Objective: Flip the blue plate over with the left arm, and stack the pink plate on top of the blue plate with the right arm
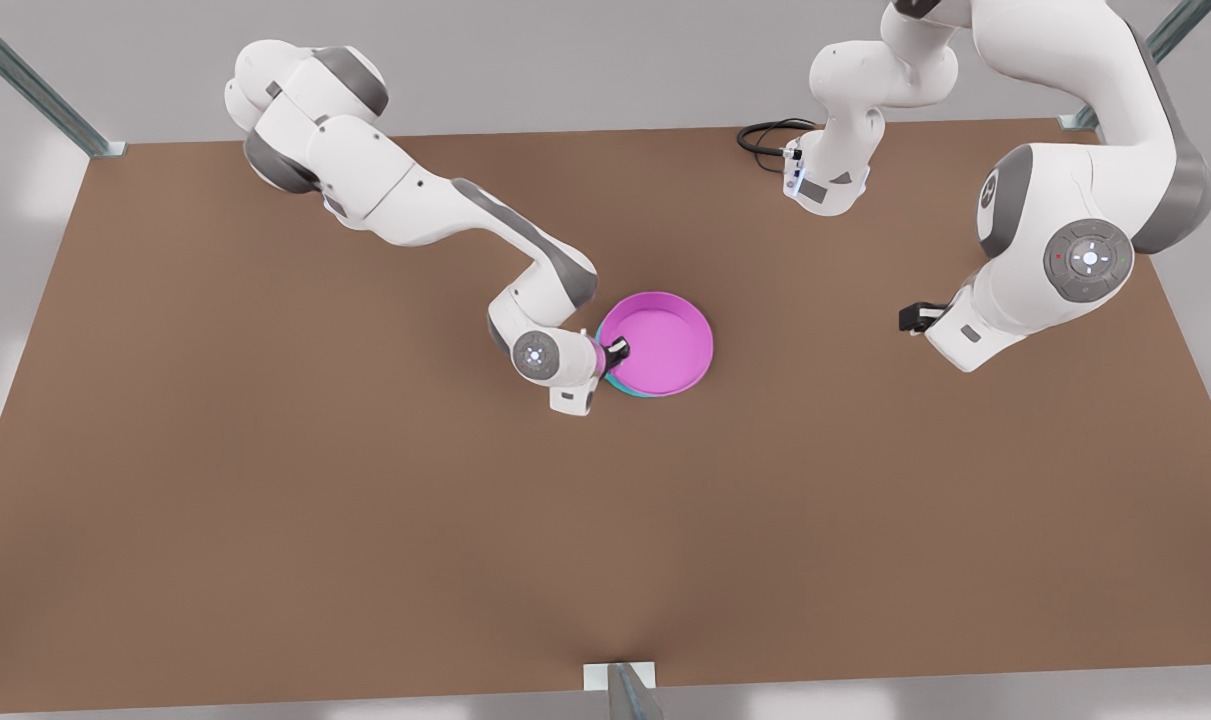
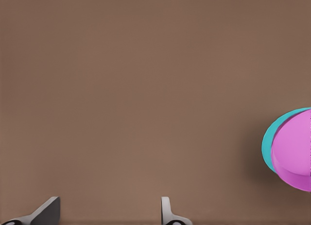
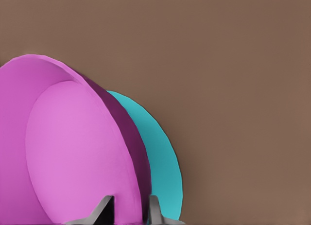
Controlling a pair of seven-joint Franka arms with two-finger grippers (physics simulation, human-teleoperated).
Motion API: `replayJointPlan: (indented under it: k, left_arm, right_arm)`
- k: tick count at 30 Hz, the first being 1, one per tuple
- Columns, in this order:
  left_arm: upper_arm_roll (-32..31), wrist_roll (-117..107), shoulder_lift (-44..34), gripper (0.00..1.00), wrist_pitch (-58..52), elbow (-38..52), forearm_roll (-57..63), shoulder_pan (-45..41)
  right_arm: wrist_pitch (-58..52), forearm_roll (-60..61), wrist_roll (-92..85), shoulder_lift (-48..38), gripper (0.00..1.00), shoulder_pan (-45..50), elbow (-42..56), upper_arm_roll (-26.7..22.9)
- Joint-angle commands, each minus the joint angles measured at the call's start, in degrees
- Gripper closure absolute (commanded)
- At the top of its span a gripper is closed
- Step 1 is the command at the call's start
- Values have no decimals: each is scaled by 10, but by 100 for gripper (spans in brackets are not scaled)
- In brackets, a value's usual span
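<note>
The pink plate lies open side up on top of the blue plate, of which a thin cyan edge peeks out underneath. My right gripper, on the arm at the front view's left, is shut on the pink plate's rim, one finger inside and one outside; the blue plate sits behind it. My left gripper waits off at the front view's right, apart from the stack. It is open, and the pink plate and blue plate lie farther off.
The brown table spreads wide around the stack. A black cable loops by the arm base at the back. Metal frame posts stand at the table's edges.
</note>
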Motion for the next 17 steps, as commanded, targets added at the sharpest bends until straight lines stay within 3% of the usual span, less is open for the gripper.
replayJointPlan:
  k: [1, 5, 8, 10, 11, 12, 13, 14, 17]
  left_arm:
    - [0, 0, 0, 0, 0, 0, 0, 0]
    - [0, 0, 0, 0, -1, 0, 0, -1]
    - [0, 0, -1, 0, -1, 0, 0, -1]
    - [-1, 0, -1, 0, -2, 1, 0, -1]
    - [-1, 0, -1, 0, -2, 1, 0, -1]
    - [-1, -1, -1, 0, -2, 1, 0, -1]
    - [-1, -1, -2, 0, -2, 1, 0, -1]
    - [-1, -1, -2, 0, -2, 1, 0, -1]
    - [-1, -1, -2, 0, -2, 1, 0, -1]
  right_arm:
    - [1, 1, 0, 0, 0, 0, 0, 0]
    - [-12, 1, 0, -6, 0, -2, 3, 0]
    - [-270, -29, 0, -106, 0, -99, 107, 4]
    - [-335, -79, -7, -155, 0, -176, 149, 0]
    - [-342, -101, -11, -189, 0, -191, 149, -54]
    - [-348, -100, -28, -213, 0, -178, 150, -141]
    - [-348, -106, -50, -255, 0, -185, 137, -175]
    - [-381, -155, -30, -310, 0, -185, 107, -181]
    - [-423, -122, 16, -316, 0, -187, 112, -190]
